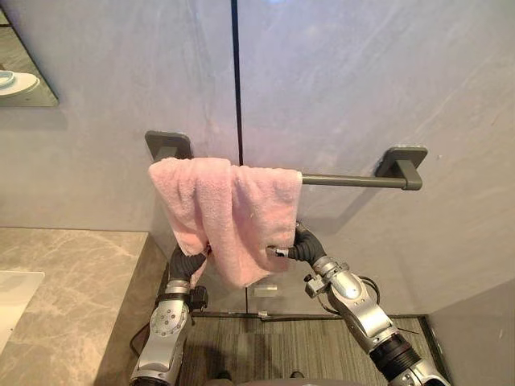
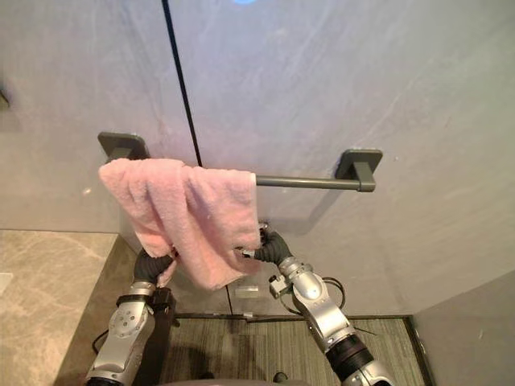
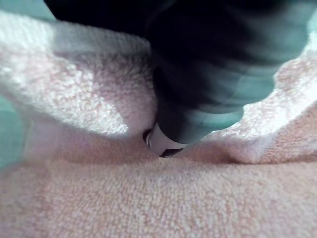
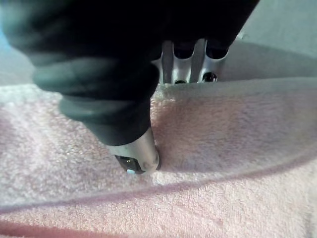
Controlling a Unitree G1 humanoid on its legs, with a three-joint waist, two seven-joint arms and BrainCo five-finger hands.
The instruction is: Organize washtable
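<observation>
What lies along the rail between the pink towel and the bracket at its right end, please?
Nothing: from the towel to the bracket the rail is bare, as the left and right eye views show.

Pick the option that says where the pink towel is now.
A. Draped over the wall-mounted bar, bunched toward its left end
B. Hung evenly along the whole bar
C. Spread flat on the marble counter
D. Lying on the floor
A: the pink towel hangs bunched over the left part of the grey bar, whose right stretch is bare.
</observation>
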